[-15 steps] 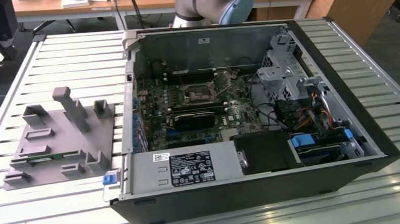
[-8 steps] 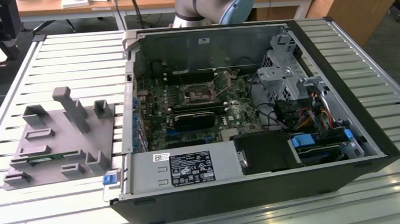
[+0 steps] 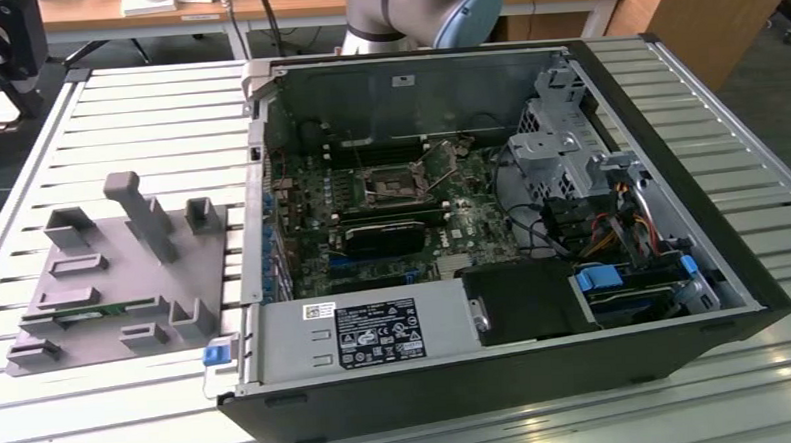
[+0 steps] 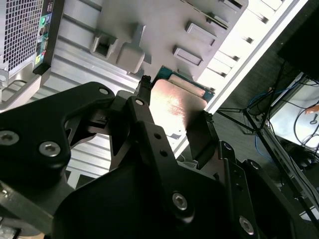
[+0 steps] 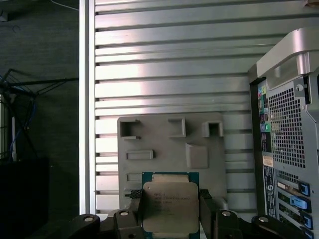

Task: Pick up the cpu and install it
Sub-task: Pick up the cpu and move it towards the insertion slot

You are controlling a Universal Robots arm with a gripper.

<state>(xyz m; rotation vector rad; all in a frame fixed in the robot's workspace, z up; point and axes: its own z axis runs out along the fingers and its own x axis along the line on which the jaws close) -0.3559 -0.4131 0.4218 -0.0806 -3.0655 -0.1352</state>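
The cpu (image 5: 170, 206) is a flat square chip with a silvery top plate and a thin green rim. My gripper (image 5: 170, 210) is shut on it, one black finger (image 5: 135, 204) against each of two opposite edges. It hangs above the grey holder plate (image 5: 169, 144), which lies on the slatted table. In the second wrist view the cpu (image 4: 177, 102) shows its shiny plate between the same fingers (image 4: 144, 102) of my gripper (image 4: 174, 115). The open computer case (image 3: 509, 367) lies on its side in the exterior view, with the bare processor socket (image 3: 397, 186) on its motherboard.
The holder plate (image 3: 118, 284) with raised grey blocks sits at the exterior view's left of the case. Inside the case are a black block (image 3: 383, 232), a white-labelled power supply (image 3: 360, 333) and cable bundles (image 3: 610, 222). The case's rear panel (image 5: 286, 134) stands beside the plate. The arm's base (image 3: 420, 10) is behind the case.
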